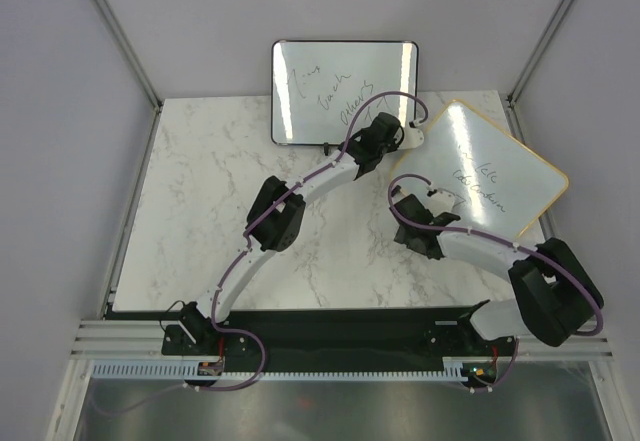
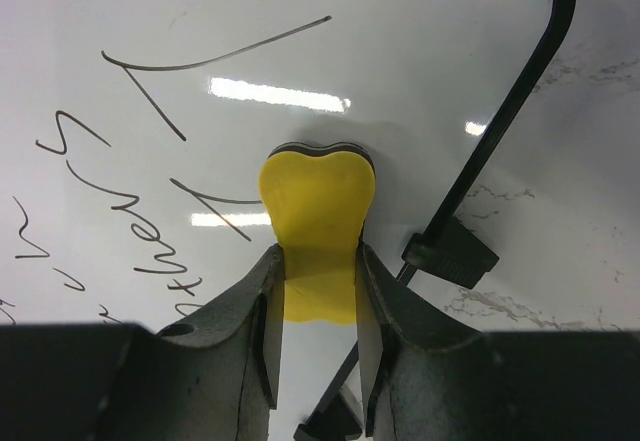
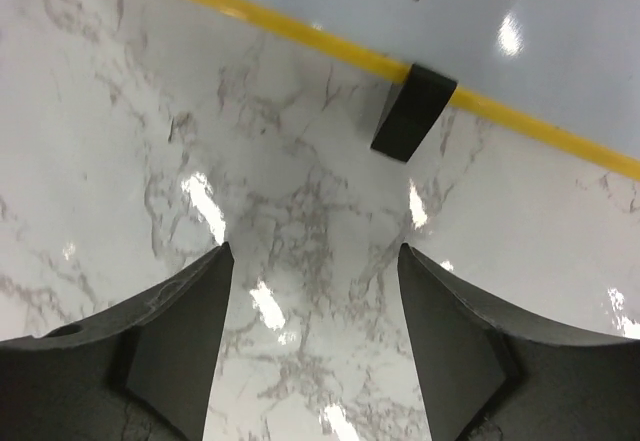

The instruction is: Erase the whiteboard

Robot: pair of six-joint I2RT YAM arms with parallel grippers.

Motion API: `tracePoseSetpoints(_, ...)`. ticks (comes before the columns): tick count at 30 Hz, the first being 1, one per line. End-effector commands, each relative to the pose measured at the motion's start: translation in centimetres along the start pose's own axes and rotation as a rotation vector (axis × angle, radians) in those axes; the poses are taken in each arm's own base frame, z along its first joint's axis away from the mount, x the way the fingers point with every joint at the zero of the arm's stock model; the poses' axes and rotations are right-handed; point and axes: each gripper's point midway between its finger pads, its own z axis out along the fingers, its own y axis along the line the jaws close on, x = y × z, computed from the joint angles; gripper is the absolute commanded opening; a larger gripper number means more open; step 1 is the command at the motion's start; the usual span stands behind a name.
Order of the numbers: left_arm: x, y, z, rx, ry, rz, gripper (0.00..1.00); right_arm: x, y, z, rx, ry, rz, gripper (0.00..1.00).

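Note:
The whiteboard [image 1: 505,151] with the tan wooden frame lies tilted at the right of the table, with dark writing on it. Its frame edge [image 3: 300,29] and one black foot [image 3: 411,114] show in the right wrist view. My right gripper [image 1: 440,199] is open and empty over bare marble, just off the board's near-left edge [image 3: 315,291]. My left gripper [image 1: 402,133] is shut on a yellow eraser [image 2: 318,206] and holds it against the lower right corner of the black-framed whiteboard [image 1: 340,71], beside handwriting there.
The black-framed whiteboard's rim [image 2: 505,121] and a black foot [image 2: 450,253] lie right of the eraser. The marble table [image 1: 210,211] has grey walls around it and metal posts at the back corners. The two boards nearly touch at the back centre.

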Motion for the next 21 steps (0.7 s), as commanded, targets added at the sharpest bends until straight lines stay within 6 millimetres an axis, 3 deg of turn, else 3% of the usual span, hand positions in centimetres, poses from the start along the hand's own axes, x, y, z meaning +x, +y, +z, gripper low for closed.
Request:
tracePoseSetpoints(1, -2.5, 5.2, -2.9, -0.086, -0.047, -0.054, 0.02, 0.4, 1.2, -2.5, -0.079, 0.097, -0.053, 0.76)
tracePoseSetpoints(5, -2.0, 6.1, -3.1, -0.101, -0.038, -0.065, 0.02, -0.9, 1.8, -5.1, -0.153, 0.111, -0.125, 0.8)
tracePoseSetpoints(9, -1.7, 6.6, -3.3, -0.109, -0.028, -0.071, 0.02, -4.5, 4.1, -8.2, -0.283, 0.086, -0.184, 0.86)
tracePoseSetpoints(12, -1.8, 7.0, -3.6, -0.116, -0.026, -0.081, 0.02, -7.9, 3.7, -9.0, -0.343, 0.07, -0.147, 0.86)
tracePoseSetpoints(13, -1.8, 6.9, -3.7, -0.111, -0.024, -0.08, 0.02, -9.9, 2.2, -8.7, -0.323, 0.046, -0.089, 0.86)
tracePoseSetpoints(15, -1.8, 7.3, -4.1, -0.113, -0.024, -0.084, 0.02, -12.1, 0.7, -9.1, -0.334, 0.021, -0.055, 0.86)
tracePoseSetpoints(16, -1.9, 7.4, -4.2, -0.112, -0.023, -0.085, 0.02, -13.9, -1.4, -8.6, -0.302, -0.002, 0.014, 0.86)
tracePoseSetpoints(18, -2.0, 7.6, -4.5, -0.114, -0.023, -0.094, 0.02, -15.6, -3.9, -9.3, -0.292, -0.035, 0.076, 0.86)
tracePoseSetpoints(19, -2.1, 7.8, -4.8, -0.114, -0.023, -0.1, 0.02, -17.2, -7.7, -9.0, -0.215, -0.079, 0.149, 0.86)
tracePoseSetpoints(20, -2.2, 8.0, -4.9, -0.118, -0.023, -0.103, 0.02, -17.3, -9.9, -9.1, -0.165, -0.081, 0.179, 0.86)
tracePoseSetpoints(21, -2.0, 8.2, -5.0, -0.125, -0.016, -0.104, 0.02, -18.2, -13.8, -9.0, -0.082, -0.107, 0.27, 0.86)
